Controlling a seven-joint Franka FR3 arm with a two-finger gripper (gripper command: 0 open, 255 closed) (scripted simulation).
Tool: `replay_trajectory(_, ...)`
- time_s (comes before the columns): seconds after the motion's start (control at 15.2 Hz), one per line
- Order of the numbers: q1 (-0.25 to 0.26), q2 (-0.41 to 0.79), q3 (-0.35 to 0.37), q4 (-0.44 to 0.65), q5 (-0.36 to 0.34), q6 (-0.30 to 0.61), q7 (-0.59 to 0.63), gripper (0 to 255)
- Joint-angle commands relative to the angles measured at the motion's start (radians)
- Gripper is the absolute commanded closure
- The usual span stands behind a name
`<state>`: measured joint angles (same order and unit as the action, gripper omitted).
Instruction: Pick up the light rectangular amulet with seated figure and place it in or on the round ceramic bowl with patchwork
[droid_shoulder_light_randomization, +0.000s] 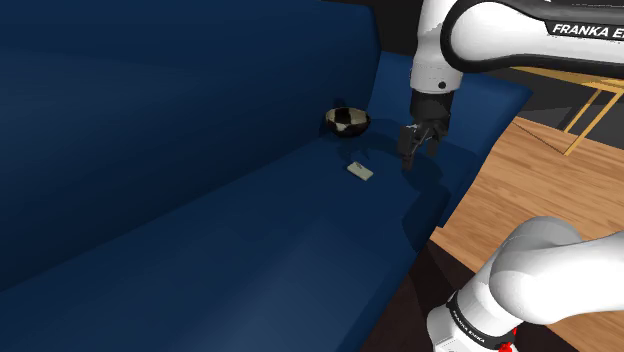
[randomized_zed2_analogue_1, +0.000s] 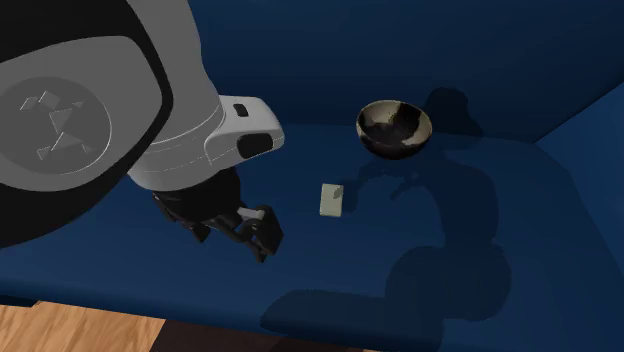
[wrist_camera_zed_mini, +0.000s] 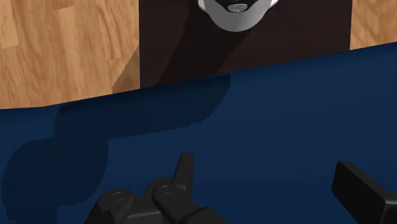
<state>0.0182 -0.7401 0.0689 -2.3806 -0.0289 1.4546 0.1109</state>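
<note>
Blue upholstered sofa seat (droid_shoulder_light_randomization: 200, 250) under me. My white arm (droid_shoulder_light_randomization: 470, 40) reads "FRANKA", rest cut by edge. One small pale rectangular amulet (droid_shoulder_light_randomization: 360, 171) lies flat on seat; figure too small to tell. One round bowl with dark-and-cream patchwork (droid_shoulder_light_randomization: 346, 122) stands upright near amulet, not touching, toward backrest. My black two-finger gripper (droid_shoulder_light_randomization: 415, 150) hovers beside amulet, fingers spread apart, nothing between them. Wood floor (droid_shoulder_light_randomization: 540, 190) beyond seat edge.

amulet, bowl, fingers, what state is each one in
amulet: lying flat on the blue sofa seat, not held
bowl: upright, empty, apart from the amulet
fingers: open, nothing between them
</note>
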Motion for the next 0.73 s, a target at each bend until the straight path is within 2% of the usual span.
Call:
replay_trajectory(0.0,0.0,0.0,0.0,0.0,0.0,0.0,0.0,0)
replay_trajectory(0.66,-0.029,0.174,-0.111,-0.11,-0.067,0.427,-0.14,0)
